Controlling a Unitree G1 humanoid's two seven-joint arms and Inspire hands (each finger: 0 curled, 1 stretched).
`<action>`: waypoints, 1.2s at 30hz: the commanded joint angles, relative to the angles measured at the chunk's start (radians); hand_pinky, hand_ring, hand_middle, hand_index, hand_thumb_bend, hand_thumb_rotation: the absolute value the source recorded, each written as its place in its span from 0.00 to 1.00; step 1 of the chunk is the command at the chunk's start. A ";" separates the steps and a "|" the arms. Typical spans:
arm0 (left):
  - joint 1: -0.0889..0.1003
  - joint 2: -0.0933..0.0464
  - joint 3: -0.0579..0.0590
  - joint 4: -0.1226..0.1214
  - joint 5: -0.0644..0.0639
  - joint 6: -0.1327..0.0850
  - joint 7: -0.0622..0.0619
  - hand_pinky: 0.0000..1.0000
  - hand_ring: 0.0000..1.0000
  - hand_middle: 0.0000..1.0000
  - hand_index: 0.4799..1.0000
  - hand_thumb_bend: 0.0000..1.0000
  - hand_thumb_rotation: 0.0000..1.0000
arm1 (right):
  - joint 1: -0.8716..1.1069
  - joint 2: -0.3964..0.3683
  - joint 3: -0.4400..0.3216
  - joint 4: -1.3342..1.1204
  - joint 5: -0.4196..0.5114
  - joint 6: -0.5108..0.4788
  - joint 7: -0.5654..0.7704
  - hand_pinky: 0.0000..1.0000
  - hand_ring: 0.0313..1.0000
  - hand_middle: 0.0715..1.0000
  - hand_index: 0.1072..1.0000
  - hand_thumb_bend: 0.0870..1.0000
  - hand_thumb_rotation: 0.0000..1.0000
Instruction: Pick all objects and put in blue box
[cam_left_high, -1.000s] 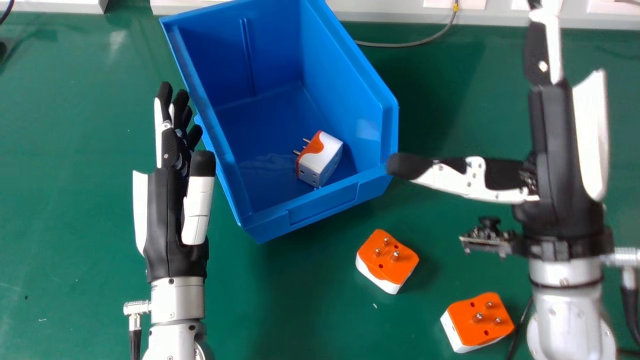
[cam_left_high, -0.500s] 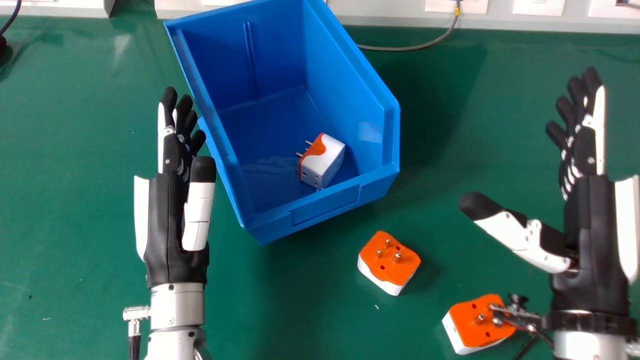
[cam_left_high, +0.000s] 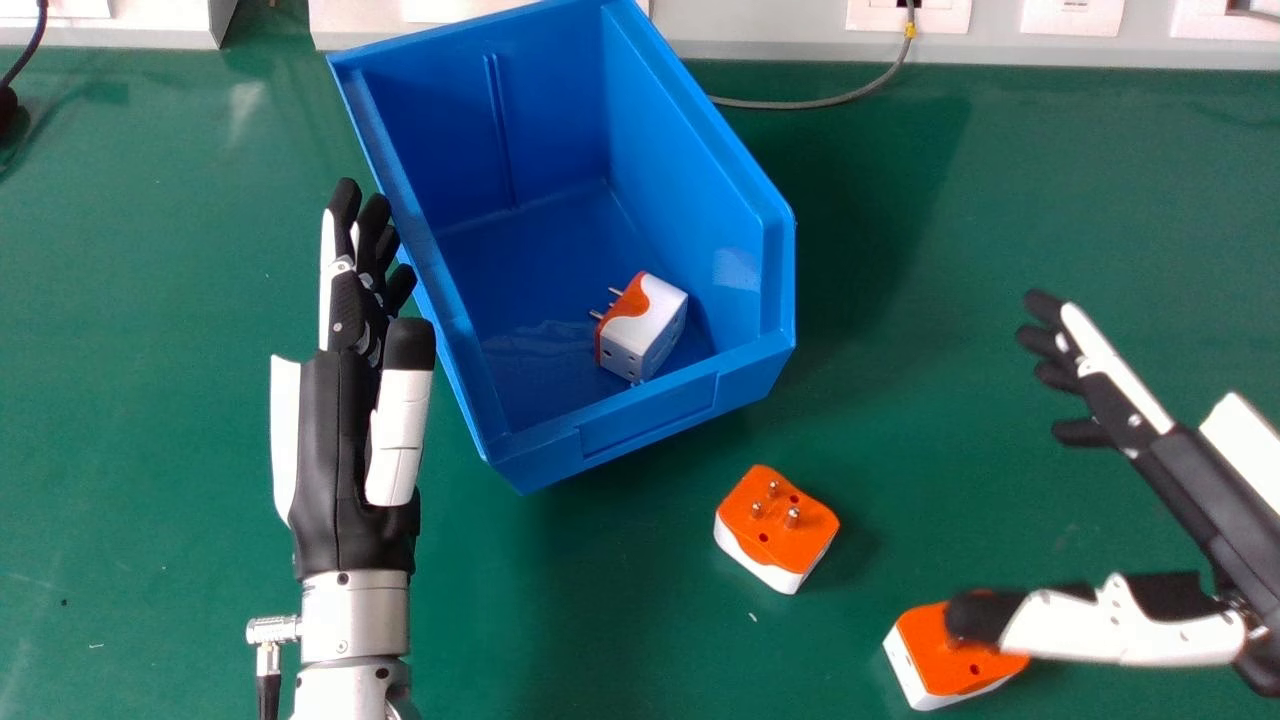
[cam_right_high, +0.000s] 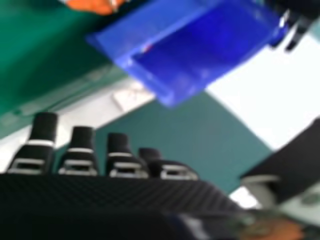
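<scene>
Noted the right hand (cam_left_high: 1190, 480) at the view's right with fingers (cam_left_high: 1112, 362) straight and released, gripping nothing; saw its thumb (cam_left_high: 1060, 625) overlap the nearest orange-and-white adapter (cam_left_high: 912, 655) on the green table (cam_left_high: 600, 620), well below those fingertips; unable to tell contact; logged the middle adapter (cam_left_high: 765, 515) on the table between that thumb and the blue box (cam_left_high: 650, 412), the third adapter (cam_left_high: 648, 320) inside the box; found the left hand (cam_left_high: 335, 450) beside the box, fingers straight and relaxed; compared with half a second ago: saw the right hand swung round, fingers now slanting toward the box, adapters unmoved; spotted marks on a white socket plate (cam_left_high: 1072, 15), too small to read.
</scene>
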 joint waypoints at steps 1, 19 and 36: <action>0.001 0.003 -0.001 -0.020 -0.011 -0.004 -0.010 0.95 0.97 0.97 0.96 0.93 0.93 | 0.013 -0.064 -0.064 -0.084 0.013 0.049 0.083 0.83 0.92 0.94 0.94 1.00 0.56; 0.003 -0.001 -0.003 -0.038 -0.020 0.009 -0.019 0.95 0.97 0.97 0.96 0.92 0.92 | 0.008 -0.097 0.023 -0.304 -0.410 0.113 0.287 0.80 0.85 0.89 0.83 1.00 0.21; -0.004 0.005 0.000 -0.043 -0.023 0.020 -0.025 0.95 0.97 0.97 0.96 0.92 0.92 | -0.034 0.160 0.290 -0.219 -0.986 -0.039 0.219 0.74 0.79 0.82 0.73 1.00 0.12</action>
